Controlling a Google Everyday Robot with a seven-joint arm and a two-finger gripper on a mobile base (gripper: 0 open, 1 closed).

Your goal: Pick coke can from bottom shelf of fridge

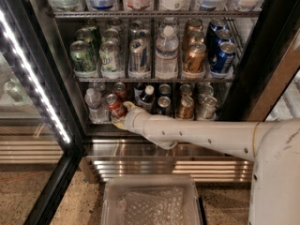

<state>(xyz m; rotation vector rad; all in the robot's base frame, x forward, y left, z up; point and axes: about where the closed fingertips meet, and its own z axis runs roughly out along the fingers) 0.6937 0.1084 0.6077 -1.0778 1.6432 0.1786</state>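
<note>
The coke can [115, 107], red with a silver top, stands at the front left of the bottom shelf [101, 125] of the fridge [262, 55] and leans to the left. My gripper [121, 115] reaches in from the right at the end of the white arm. Its yellowish fingers [127, 107] sit around the can, one behind it and one below it, and it is not shut on the can. A second red can [120, 89] stands just behind.
A small water bottle [93, 102] stands left of the can and a dark bottle [146, 96] right of it. A blue can [164, 105] and a copper can [185, 108] follow. The open glass door with its LED strip [33, 78] is at left. A clear bin [150, 200] sits below.
</note>
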